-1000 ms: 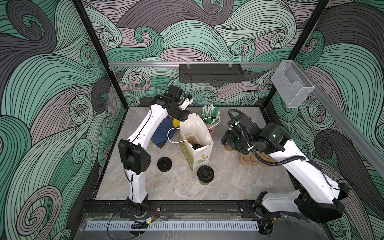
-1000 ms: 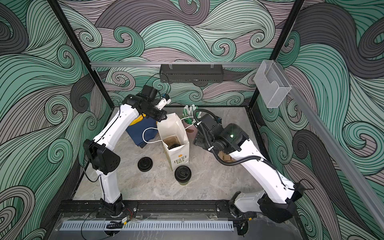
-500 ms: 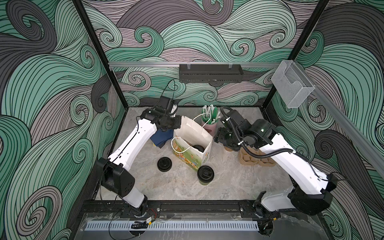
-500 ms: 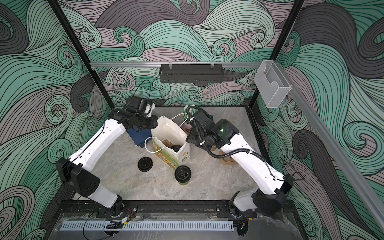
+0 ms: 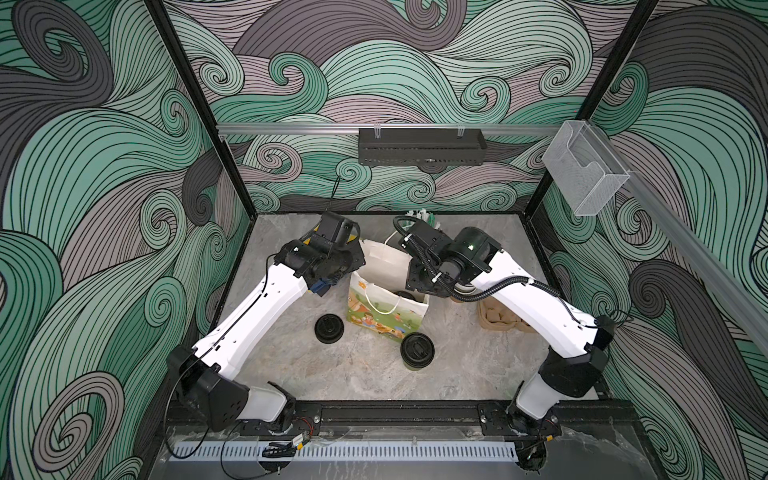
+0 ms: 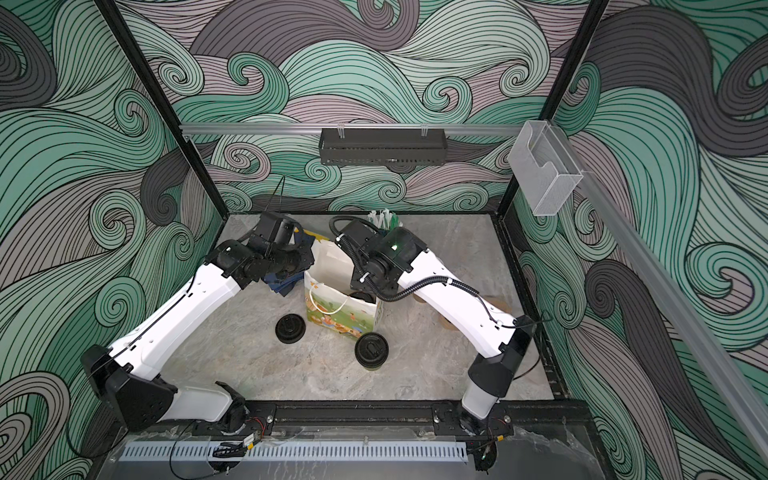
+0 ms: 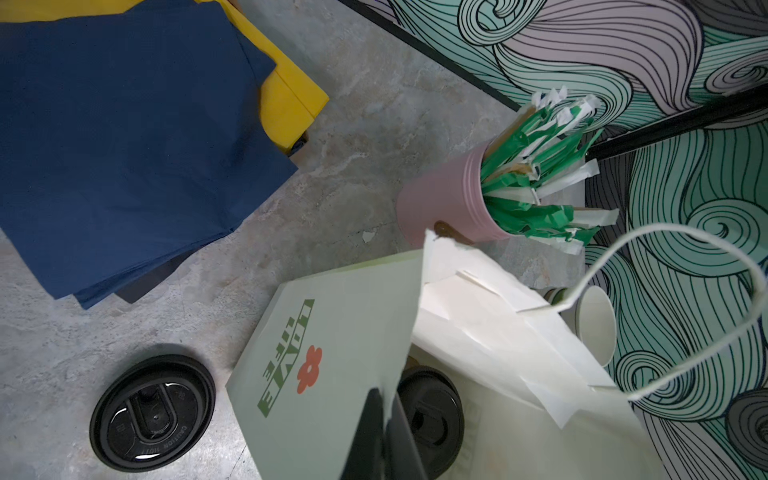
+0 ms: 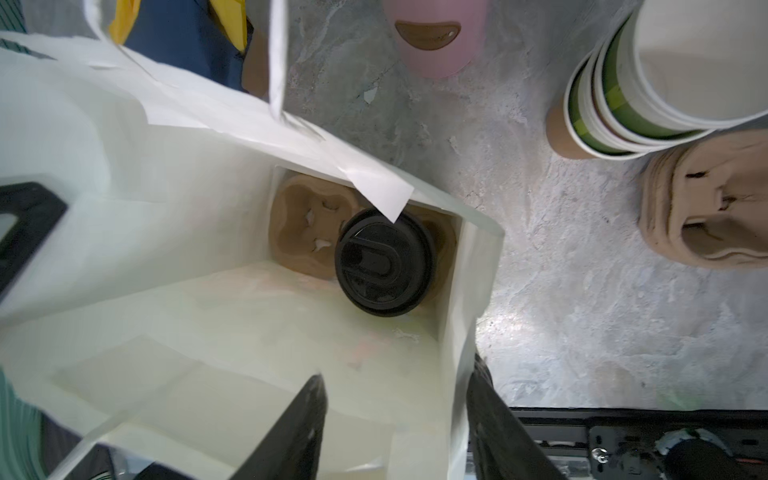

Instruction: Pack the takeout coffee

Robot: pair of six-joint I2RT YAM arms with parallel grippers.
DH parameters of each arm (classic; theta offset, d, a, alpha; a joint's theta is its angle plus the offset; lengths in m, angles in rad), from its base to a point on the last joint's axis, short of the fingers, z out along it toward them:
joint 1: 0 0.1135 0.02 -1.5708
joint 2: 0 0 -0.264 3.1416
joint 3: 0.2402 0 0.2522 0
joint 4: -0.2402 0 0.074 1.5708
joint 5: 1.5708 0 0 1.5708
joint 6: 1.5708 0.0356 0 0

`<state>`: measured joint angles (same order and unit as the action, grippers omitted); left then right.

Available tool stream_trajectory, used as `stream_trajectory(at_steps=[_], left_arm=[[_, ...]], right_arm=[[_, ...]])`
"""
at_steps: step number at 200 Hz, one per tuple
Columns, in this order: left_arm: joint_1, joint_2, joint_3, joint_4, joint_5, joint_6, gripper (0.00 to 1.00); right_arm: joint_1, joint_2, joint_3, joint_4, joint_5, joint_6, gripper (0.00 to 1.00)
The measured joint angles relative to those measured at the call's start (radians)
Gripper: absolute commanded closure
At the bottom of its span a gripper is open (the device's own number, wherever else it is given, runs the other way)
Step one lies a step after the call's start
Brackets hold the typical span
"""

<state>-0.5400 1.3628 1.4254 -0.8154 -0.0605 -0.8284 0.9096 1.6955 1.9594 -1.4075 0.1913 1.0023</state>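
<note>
A white paper bag (image 5: 386, 316) with a picture on its side stands mid-table. Inside it, one takeout coffee (image 8: 384, 266) with a black lid sits in a brown cardboard carrier (image 8: 299, 224). It also shows in the left wrist view as a black lid (image 7: 432, 411). The other takeout coffee (image 5: 417, 350) stands on the table in front of the bag. My left gripper (image 7: 384, 399) is shut on the rim of the bag's green side wall. My right gripper (image 8: 397, 370) is open, one finger inside the bag and one outside its end wall.
A loose black lid lies left of the bag. Blue and yellow napkins (image 7: 124, 145) lie behind the left arm. A pink cup of straws (image 7: 449, 203), stacked lidless cups (image 8: 623, 104) and stacked cardboard carriers (image 8: 706, 208) stand at the back right.
The right arm swung in over the bag, which now leans and has turned. The left arm came a little to the front. The right jaws moved onto the bag's end wall and narrowed.
</note>
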Motion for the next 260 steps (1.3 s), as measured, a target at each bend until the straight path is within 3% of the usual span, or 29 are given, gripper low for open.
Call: stream_trajectory(at_steps=[46, 96, 134, 169, 210, 260], left_arm=[[-0.025, -0.085, -0.077, -0.014, -0.079, -0.090, 0.98], [-0.026, -0.113, -0.103, -0.020, -0.109, -0.112, 0.74], [-0.026, -0.159, -0.104, -0.010, -0.158, -0.072, 0.37], [0.025, -0.211, -0.061, -0.034, -0.200, 0.088, 0.26], [0.264, -0.170, 0.063, -0.039, 0.032, 0.377, 0.25], [0.305, -0.003, 0.137, -0.051, 0.324, 0.646, 0.22]], right_arm=[[0.006, 0.037, 0.056, -0.084, 0.057, -0.016, 0.53], [0.011, 0.062, 0.091, -0.126, 0.080, -0.046, 0.55], [0.013, 0.100, 0.090, -0.113, 0.075, -0.082, 0.75], [0.012, 0.103, 0.102, -0.092, 0.100, -0.133, 0.97], [-0.002, 0.127, 0.140, -0.027, 0.106, -0.237, 1.00], [-0.050, 0.171, 0.138, 0.159, 0.059, -0.379, 1.00]])
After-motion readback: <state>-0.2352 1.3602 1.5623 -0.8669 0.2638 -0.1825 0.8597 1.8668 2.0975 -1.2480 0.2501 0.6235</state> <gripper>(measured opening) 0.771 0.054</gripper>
